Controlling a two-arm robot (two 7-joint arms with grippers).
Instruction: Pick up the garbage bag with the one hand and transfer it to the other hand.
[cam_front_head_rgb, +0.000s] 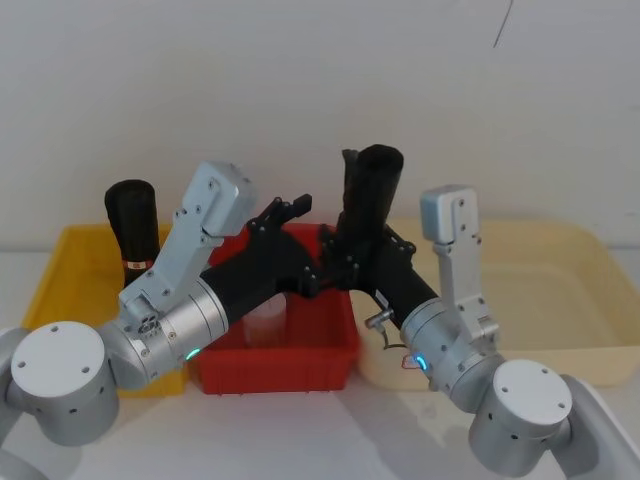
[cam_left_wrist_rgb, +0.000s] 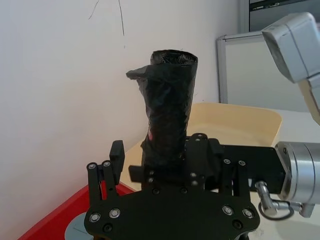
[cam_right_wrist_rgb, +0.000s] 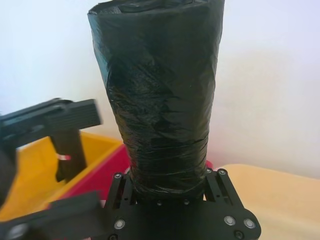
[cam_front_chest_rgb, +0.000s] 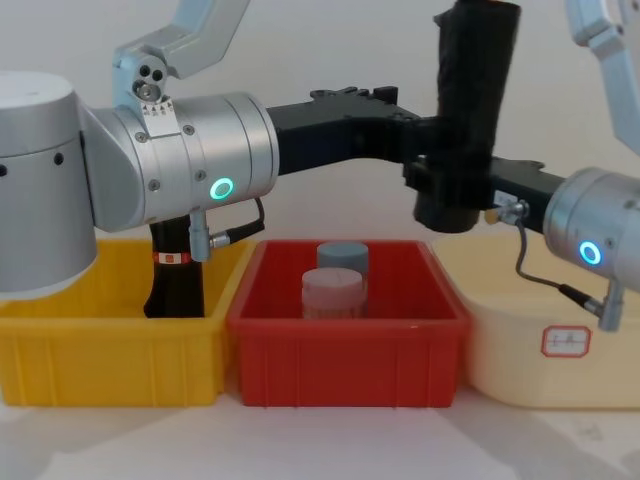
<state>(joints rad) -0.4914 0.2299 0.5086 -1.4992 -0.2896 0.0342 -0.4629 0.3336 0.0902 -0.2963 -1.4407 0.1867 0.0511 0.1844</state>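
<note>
1. Your garbage bag (cam_front_head_rgb: 372, 190) stands upright in the air, clear of the bins, over the right end of the red bin (cam_front_chest_rgb: 345, 350).
2. Your right claw (cam_front_head_rgb: 358, 255), on the blue-ringed wrist, is clamped round the bag's lower part; the roll rises straight out from between its fingers.
3. Your left claw (cam_front_head_rgb: 308, 240), on the green-ringed wrist, sits just beside the bag with its fingers spread, and the outer finger (cam_left_wrist_rgb: 116, 152) is apart from the plastic.
4. Below, a yellow bin (cam_front_chest_rgb: 100, 350) holds a slimmer labelled black roll (cam_front_head_rgb: 132, 225), and a cream tub (cam_front_chest_rgb: 540, 370) lies to the right.
</note>
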